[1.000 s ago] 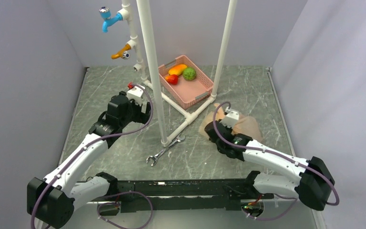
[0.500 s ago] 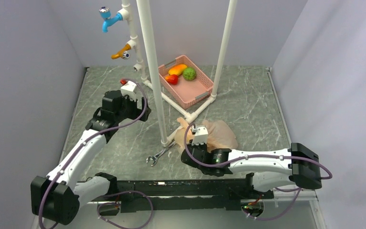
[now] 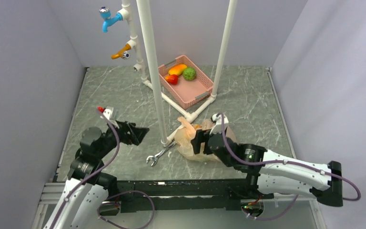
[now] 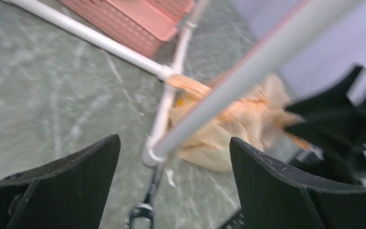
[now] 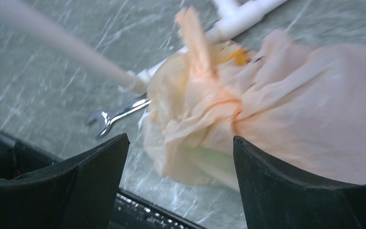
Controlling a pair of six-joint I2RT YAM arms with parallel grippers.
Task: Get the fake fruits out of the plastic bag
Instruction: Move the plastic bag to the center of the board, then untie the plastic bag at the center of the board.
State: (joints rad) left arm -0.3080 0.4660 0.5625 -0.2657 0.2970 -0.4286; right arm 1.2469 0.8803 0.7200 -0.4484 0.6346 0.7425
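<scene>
The plastic bag lies crumpled on the table just right of the white post's foot, its twisted handle sticking up. The bag is peach and translucent. What it holds is mostly hidden; only a pale green tint and a bit of yellow-orange show. My right gripper hovers over the bag's near side, and in its wrist view the gripper is open, the fingers wide apart and holding nothing. My left gripper is open left of the post. In the left wrist view this gripper faces the bag past the post.
A steel wrench lies by the post's foot, left of the bag. The white pipe frame stands mid-table with floor pipes running back. A pink basket behind holds orange, green and red toy foods. Grey walls close in both sides.
My right gripper dragged the bag left and nearer, then opened and let go of it. My left arm drew back toward the near left, staying open.
</scene>
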